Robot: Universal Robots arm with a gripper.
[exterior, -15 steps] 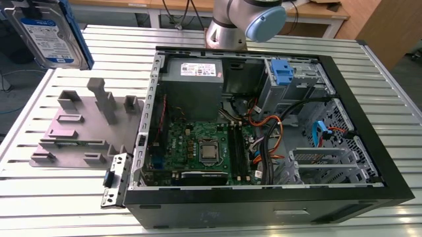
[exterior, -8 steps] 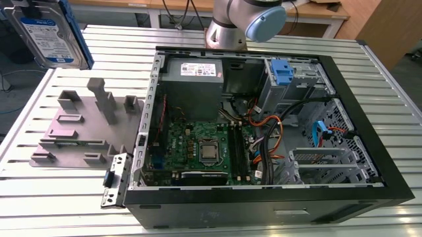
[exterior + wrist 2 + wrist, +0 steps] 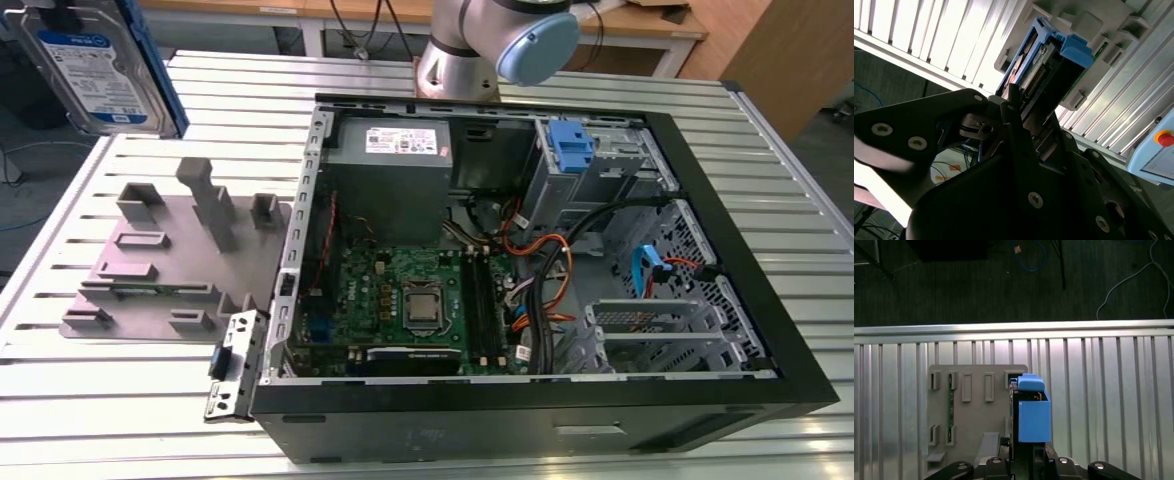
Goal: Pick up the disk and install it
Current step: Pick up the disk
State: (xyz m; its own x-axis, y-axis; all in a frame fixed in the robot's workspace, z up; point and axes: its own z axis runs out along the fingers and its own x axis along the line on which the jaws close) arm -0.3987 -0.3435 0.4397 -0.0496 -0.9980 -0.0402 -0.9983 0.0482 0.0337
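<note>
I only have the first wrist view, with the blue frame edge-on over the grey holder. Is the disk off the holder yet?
Observer: Yes. In the exterior view the disk hangs in the air, apart from the grey holder.
Operator: Which way does its face point?
Observer: Its white-and-blue label faces the exterior camera.
Operator: What's beside the holder?
Observer: An open computer case, lying on the table at the exterior view's right of the holder.

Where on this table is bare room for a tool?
Bare table slats lie between the grey holder and the edge nearest the exterior camera, and along the computer case on the exterior view's right. Inside the case, cables crowd some of the space. The claw holds the disk.
</note>
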